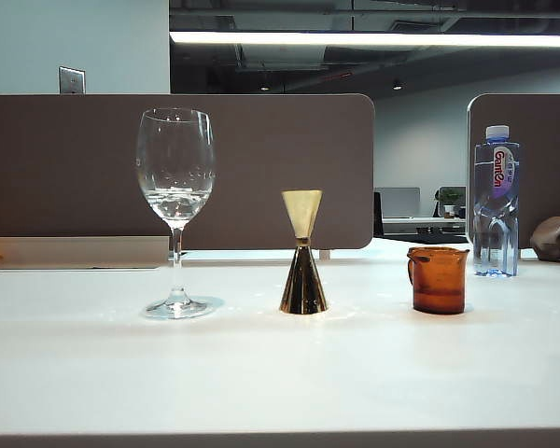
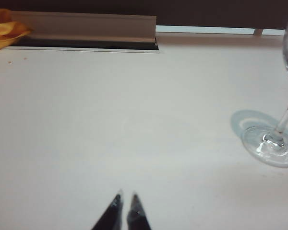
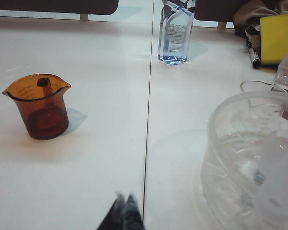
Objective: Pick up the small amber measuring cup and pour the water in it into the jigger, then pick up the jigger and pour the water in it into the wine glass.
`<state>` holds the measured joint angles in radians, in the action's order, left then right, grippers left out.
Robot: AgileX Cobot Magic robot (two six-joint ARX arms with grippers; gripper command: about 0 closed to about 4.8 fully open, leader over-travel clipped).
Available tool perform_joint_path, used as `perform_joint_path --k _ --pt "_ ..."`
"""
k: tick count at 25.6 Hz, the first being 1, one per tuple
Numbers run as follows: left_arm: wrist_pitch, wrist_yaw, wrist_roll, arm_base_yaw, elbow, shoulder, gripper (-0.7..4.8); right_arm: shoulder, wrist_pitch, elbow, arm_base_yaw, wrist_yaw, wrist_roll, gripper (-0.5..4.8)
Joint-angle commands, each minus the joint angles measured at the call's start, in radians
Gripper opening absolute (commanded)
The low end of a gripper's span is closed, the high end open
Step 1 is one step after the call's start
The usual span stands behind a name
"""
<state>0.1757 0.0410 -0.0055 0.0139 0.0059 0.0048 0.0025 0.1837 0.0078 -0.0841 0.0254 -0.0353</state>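
Note:
On the white table stand the wine glass [image 1: 175,201] at the left, the gold jigger [image 1: 303,254] in the middle with its pale cone up, and the small amber measuring cup [image 1: 439,279] at the right. No arm shows in the exterior view. My left gripper [image 2: 126,196] hovers shut and empty over bare table, with the wine glass foot [image 2: 271,145] well off to one side. My right gripper [image 3: 125,197] is shut and empty, well short of the amber cup [image 3: 38,105]. The water is too clear to make out in the cup.
A clear plastic water bottle [image 1: 496,203] stands behind the amber cup. Beside my right gripper sits a large clear bowl [image 3: 216,143] of water, with a yellow sponge [image 3: 277,37] and a marker [image 3: 254,55] beyond it. Brown partition panels [image 1: 261,168] close off the back.

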Motion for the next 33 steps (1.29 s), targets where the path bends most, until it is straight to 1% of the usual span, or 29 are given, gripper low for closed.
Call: perform_joint_path --k 1,9,13,16,18,22,24,26,27,29,30,32,33 --pt "0.005 0.000 -0.003 0.000 0.002 0.001 0.26 0.000 -0.002 -0.007 0.001 -0.002 -0.002 -0.05" --pt "0.005 0.002 -0.003 0.003 0.002 0.001 0.26 0.000 -0.002 -0.007 0.001 -0.002 -0.002 -0.05" --pt "0.013 0.000 -0.003 0.021 0.012 0.017 0.26 0.000 -0.002 -0.007 0.001 -0.002 -0.002 -0.05" --pt "0.049 0.000 -0.003 0.043 0.055 0.076 0.26 0.000 -0.002 -0.007 0.001 -0.002 -0.002 -0.05" --pt "0.098 0.001 -0.003 0.062 0.103 0.125 0.26 0.000 -0.002 -0.007 0.001 -0.002 -0.002 -0.05" --pt "0.273 -0.001 -0.002 0.103 0.262 0.227 0.26 0.000 -0.002 -0.007 0.001 -0.002 -0.002 -0.05" --pt "0.315 -0.005 -0.003 0.115 0.364 0.285 0.26 0.000 -0.002 -0.007 0.001 -0.002 -0.002 -0.05" --pt "0.322 0.001 -0.008 0.121 0.436 0.319 0.26 0.000 -0.002 -0.007 0.001 -0.002 -0.002 -0.05" --pt "0.328 0.011 -0.028 0.130 0.483 0.338 0.26 0.000 -0.002 -0.007 0.001 -0.002 -0.002 -0.05" --pt "0.351 0.050 -0.100 0.157 0.562 0.364 0.26 0.000 -0.002 -0.007 0.001 -0.002 -0.002 -0.05" --pt "0.392 0.096 -0.165 0.211 0.657 0.394 0.26 0.000 -0.002 -0.007 0.001 -0.002 -0.002 -0.05" --pt "0.446 0.149 -0.161 0.330 0.763 0.421 0.26 0.000 -0.002 -0.007 0.001 -0.002 -0.002 -0.05" --pt "0.451 0.167 -0.159 0.368 0.781 0.424 0.26 0.000 -0.002 -0.007 0.001 -0.003 -0.002 -0.05"
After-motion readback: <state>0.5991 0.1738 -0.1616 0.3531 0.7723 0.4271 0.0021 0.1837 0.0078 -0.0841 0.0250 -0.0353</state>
